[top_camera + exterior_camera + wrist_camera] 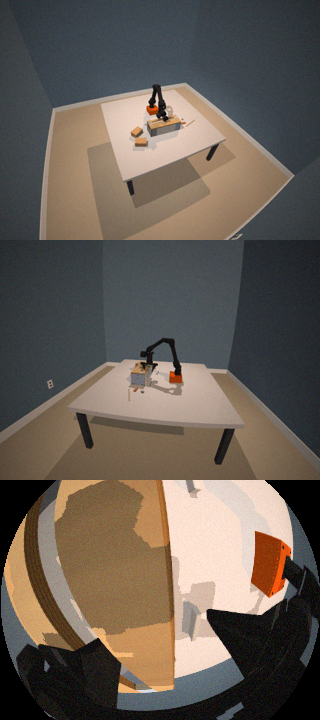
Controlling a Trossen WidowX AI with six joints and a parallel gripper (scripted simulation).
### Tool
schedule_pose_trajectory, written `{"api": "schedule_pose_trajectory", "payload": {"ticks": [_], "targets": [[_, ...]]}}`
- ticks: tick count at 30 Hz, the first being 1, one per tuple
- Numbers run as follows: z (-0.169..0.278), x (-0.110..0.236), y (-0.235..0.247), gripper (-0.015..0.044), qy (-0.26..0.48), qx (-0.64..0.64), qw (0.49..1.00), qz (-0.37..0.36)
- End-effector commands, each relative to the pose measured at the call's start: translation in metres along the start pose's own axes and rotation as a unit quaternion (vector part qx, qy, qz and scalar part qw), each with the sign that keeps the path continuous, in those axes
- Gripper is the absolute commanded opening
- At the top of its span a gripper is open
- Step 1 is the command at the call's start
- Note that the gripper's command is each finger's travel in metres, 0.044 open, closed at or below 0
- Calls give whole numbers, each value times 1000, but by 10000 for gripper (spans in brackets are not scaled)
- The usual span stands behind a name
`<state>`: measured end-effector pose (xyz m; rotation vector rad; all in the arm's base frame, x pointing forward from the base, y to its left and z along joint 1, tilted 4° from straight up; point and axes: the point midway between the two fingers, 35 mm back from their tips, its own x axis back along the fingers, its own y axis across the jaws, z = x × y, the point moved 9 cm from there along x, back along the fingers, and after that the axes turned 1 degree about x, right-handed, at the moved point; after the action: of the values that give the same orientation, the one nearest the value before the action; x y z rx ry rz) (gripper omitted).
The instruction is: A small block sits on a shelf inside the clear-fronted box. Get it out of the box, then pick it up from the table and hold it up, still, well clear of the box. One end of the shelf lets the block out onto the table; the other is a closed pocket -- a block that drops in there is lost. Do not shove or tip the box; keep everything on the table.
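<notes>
Hand: your hand (164,118) hangs just above the box's tan lid, at its back edge; fingers spread wide, nothing between them.
Box: you see the box (163,126) upright on the counter (165,155).
Block: hidden from you; you cannot tell where it sits inside.
Right end: a small orange piece (135,389), a stick (128,394) and a grey ball (142,391) lie near.
Left end: two tan cartons (136,131) lie apart.

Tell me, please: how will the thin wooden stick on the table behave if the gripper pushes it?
The stick looks thin and straight, so it is probably stiff and light. It lies flat on the table; a push near one end would likely make it pivot rather than slide straight. If it is round it may roll, but its cross-section is too small to tell.
</notes>
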<state>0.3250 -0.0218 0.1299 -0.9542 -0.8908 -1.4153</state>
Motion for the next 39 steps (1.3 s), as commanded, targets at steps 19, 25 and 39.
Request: {"api": "schedule_pose_trajectory", "payload": {"ticks": [19,25,39], "targets": [[2,0,0,400,2,0,1000,-2],[8,-2,0,400,2,0,1000,-2],[14,-4,0,400,2,0,1000,-3]]}}
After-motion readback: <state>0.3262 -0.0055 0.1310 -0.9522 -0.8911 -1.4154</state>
